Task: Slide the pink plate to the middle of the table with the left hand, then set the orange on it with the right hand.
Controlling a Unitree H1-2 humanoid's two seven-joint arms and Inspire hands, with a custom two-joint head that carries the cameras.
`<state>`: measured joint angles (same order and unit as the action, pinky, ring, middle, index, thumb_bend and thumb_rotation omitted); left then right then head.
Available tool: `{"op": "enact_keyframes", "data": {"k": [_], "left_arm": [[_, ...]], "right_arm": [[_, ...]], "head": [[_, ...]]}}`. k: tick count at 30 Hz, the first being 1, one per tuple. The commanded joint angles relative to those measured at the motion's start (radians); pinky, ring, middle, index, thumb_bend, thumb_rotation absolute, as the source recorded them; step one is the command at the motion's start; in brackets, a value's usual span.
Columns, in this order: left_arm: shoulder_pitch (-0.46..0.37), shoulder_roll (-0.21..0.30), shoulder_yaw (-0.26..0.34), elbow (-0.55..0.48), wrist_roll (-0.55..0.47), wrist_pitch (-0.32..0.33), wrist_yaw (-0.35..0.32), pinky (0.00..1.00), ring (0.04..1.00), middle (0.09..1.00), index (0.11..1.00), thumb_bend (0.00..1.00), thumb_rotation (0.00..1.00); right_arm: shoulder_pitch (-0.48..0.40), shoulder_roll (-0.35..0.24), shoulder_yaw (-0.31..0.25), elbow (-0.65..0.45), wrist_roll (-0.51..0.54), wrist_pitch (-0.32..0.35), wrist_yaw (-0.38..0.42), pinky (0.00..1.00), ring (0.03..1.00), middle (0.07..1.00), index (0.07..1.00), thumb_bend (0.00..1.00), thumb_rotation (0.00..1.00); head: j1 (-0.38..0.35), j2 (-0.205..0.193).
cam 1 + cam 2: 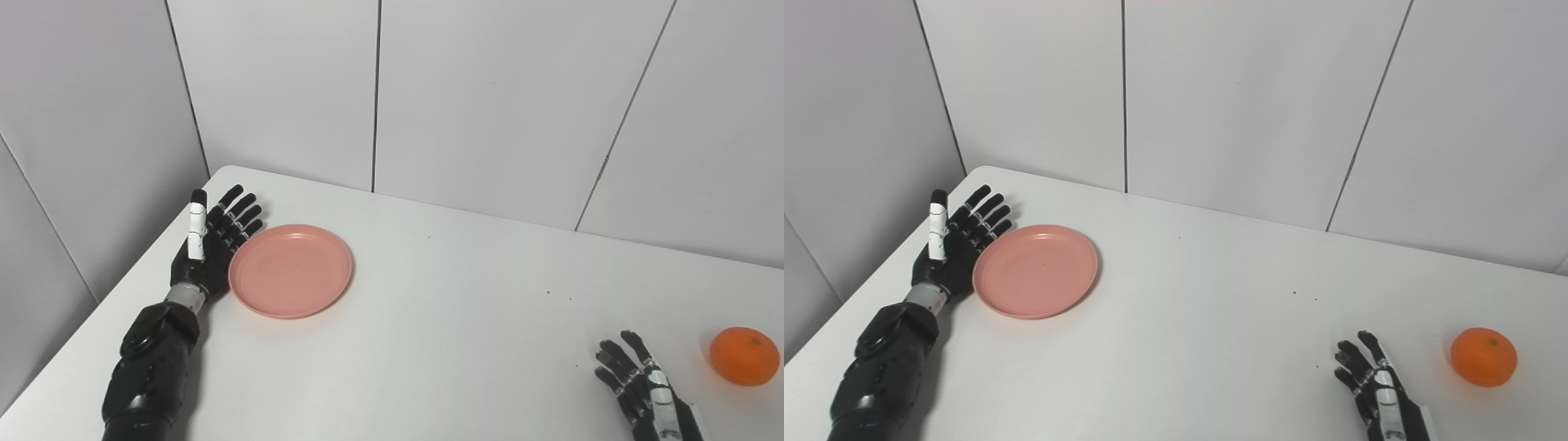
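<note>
Two black robot hands wait over a white tabletop [465, 318]. The left hand [211, 245], fingers spread and holding nothing, stands edge-on against the left rim of the shallow round pink plate [291, 270], apparently set to push it toward the middle. The right hand [1375, 386], also spread and empty, rests near the round orange fruit [1483, 356] at far right, not touching it.
</note>
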<state>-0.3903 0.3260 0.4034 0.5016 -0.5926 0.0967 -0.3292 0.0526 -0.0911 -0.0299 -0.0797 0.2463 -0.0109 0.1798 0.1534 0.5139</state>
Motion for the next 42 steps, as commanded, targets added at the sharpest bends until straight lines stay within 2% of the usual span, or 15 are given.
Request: {"op": "enact_keyframes", "data": {"k": [1,5,10,18,26,29,36,42], "left_arm": [[0.0,-0.003,-0.002,0.001,-0.015,0.028,-0.008,0.88,0.875,0.86,0.867,0.88,0.8],[0.008,-0.011,0.0,-0.014,-0.035,0.049,-0.019,0.87,0.885,0.872,0.9,0.9,0.78],[0.025,-0.024,-0.006,-0.049,-0.034,0.064,-0.018,0.86,0.882,0.877,0.887,0.88,0.79],[0.061,-0.058,-0.029,-0.169,-0.015,0.133,0.045,0.85,0.871,0.856,0.852,0.89,0.79],[0.08,-0.096,-0.057,-0.265,-0.019,0.194,0.093,0.91,0.878,0.869,0.851,0.91,0.78],[0.081,-0.11,-0.07,-0.285,-0.01,0.198,0.105,0.84,0.863,0.834,0.865,0.91,0.79],[0.073,-0.153,-0.093,-0.295,0.006,0.195,0.146,0.9,0.86,0.839,0.852,0.88,0.81],[0.067,-0.182,-0.108,-0.268,0.042,0.167,0.171,0.89,0.858,0.846,0.824,0.89,0.82]], "right_arm": [[0.055,0.03,0.018,0.047,0.008,0.041,-0.003,0.87,0.855,0.833,0.899,0.8,0.88],[0.057,0.03,0.018,0.04,0.007,0.047,-0.005,0.87,0.857,0.834,0.902,0.8,0.87],[0.058,0.031,0.019,0.034,0.004,0.052,-0.008,0.86,0.851,0.83,0.902,0.81,0.87],[0.056,0.03,0.022,0.034,0.001,0.052,-0.007,0.86,0.846,0.827,0.9,0.8,0.87],[0.058,0.032,0.025,0.025,-0.004,0.06,-0.011,0.87,0.854,0.829,0.899,0.81,0.86],[0.057,0.031,0.028,0.024,-0.004,0.062,-0.012,0.87,0.855,0.833,0.899,0.82,0.86],[0.058,0.032,0.036,0.015,-0.01,0.064,-0.016,0.86,0.85,0.829,0.9,0.82,0.86],[0.061,0.033,0.043,0.006,-0.011,0.068,-0.022,0.86,0.847,0.823,0.897,0.83,0.85]], "head": [[0.001,0.001],[-0.002,0.007],[-0.007,0.011],[-0.009,0.011],[-0.014,0.018],[-0.015,0.02],[-0.021,0.023],[-0.033,0.033]]}}
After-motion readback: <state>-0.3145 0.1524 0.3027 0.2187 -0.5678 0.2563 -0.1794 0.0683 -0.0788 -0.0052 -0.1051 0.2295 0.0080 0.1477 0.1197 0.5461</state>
